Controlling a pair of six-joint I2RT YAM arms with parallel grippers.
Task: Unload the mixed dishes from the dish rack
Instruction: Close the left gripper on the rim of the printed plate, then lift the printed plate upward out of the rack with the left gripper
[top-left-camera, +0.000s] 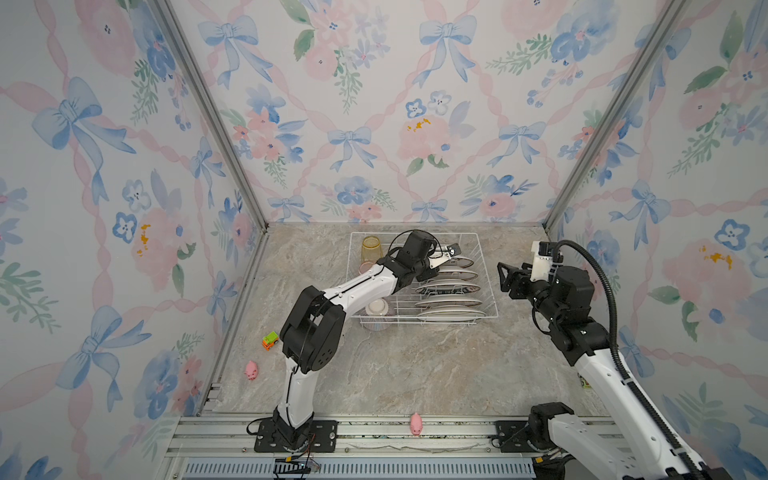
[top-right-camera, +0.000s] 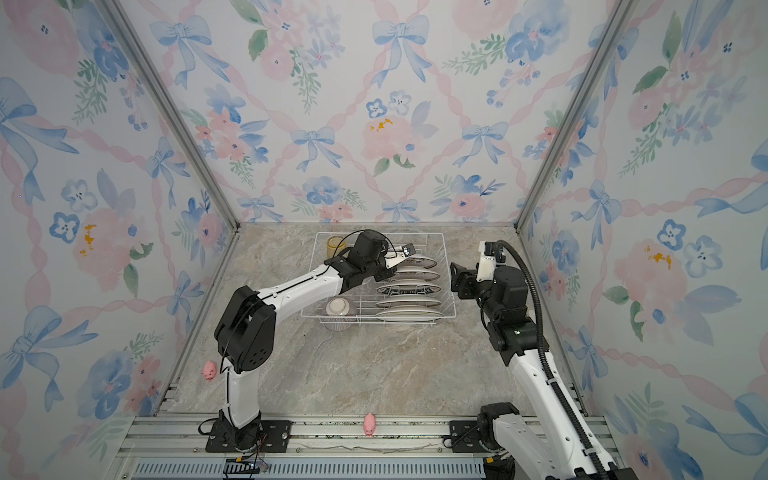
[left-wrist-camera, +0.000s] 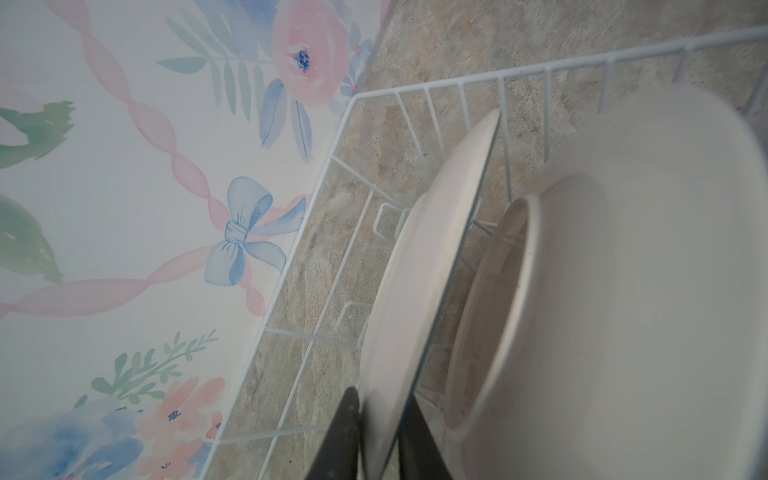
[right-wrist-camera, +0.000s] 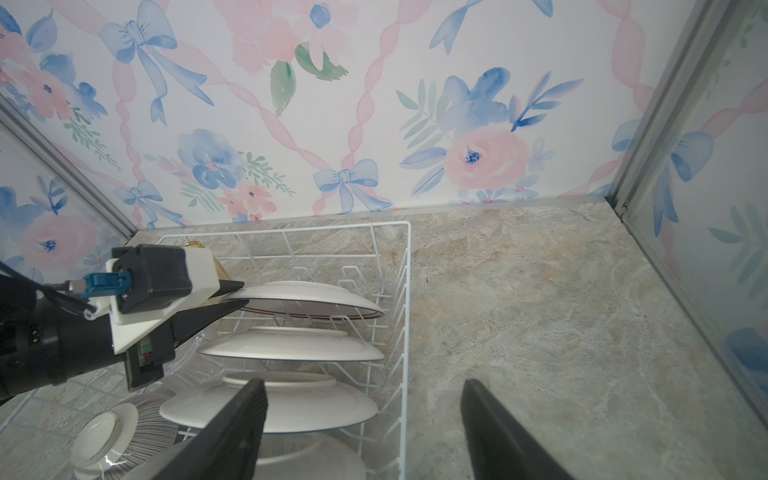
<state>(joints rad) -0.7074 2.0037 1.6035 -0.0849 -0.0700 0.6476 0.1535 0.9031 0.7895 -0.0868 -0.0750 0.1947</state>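
Here the dish rack (top-left-camera: 489, 282) sits toward the back of the desk (top-left-camera: 415, 365), and five white plates stand on edge in its prongs along its right half. The left gripper (right-wrist-camera: 237, 296) reaches in over the rack, and its fingers (left-wrist-camera: 338, 436) pinch the rim of the rearmost plate (right-wrist-camera: 316, 297), one finger on each face. That plate is still seated between the prongs, leaning a little. The other four plates (top-left-camera: 451, 301) line up in front of it, apart from one another. A yellow tumbler (top-left-camera: 370, 248) stands in the rack's rear left corner, with a pink tumbler (top-left-camera: 365, 267) just in front of it, partly hidden by the left arm. A striped bowl (top-left-camera: 377, 313) lies upside down at the front left corner. The right gripper (top-left-camera: 500, 277) hovers just beside the rack's right wall, its fingers (right-wrist-camera: 232, 428) spread wide and empty
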